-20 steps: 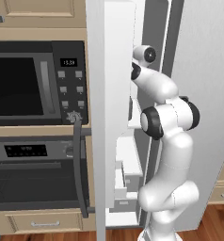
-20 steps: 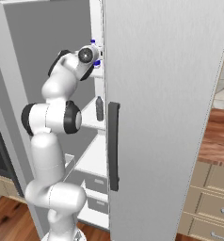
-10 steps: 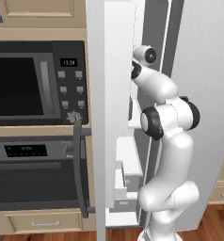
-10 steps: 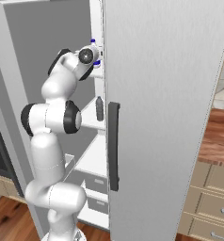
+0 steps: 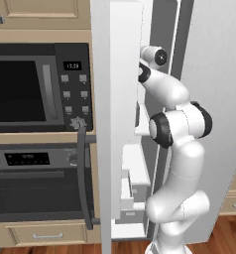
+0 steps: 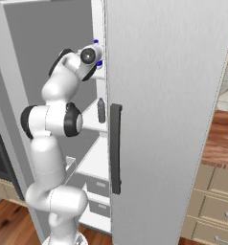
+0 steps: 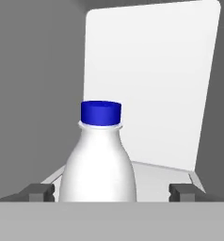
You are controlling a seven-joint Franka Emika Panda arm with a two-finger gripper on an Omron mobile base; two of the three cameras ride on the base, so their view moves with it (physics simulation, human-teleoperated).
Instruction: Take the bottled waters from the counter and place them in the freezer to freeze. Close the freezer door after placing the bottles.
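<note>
Hand view, blue-capped bottle [image 7: 99,160] upright, apparently on white freezer shelf [image 7: 151,172]

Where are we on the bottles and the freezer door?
Done: the grey bottle stands on a freezer shelf. In hand: the blue-capped bottle stands upright on an upper shelf between the fingertips of the gripper, whose jaws stand apart on either side of it. Left: draw the arm out and shut the freezer door, which stands open.
</note>
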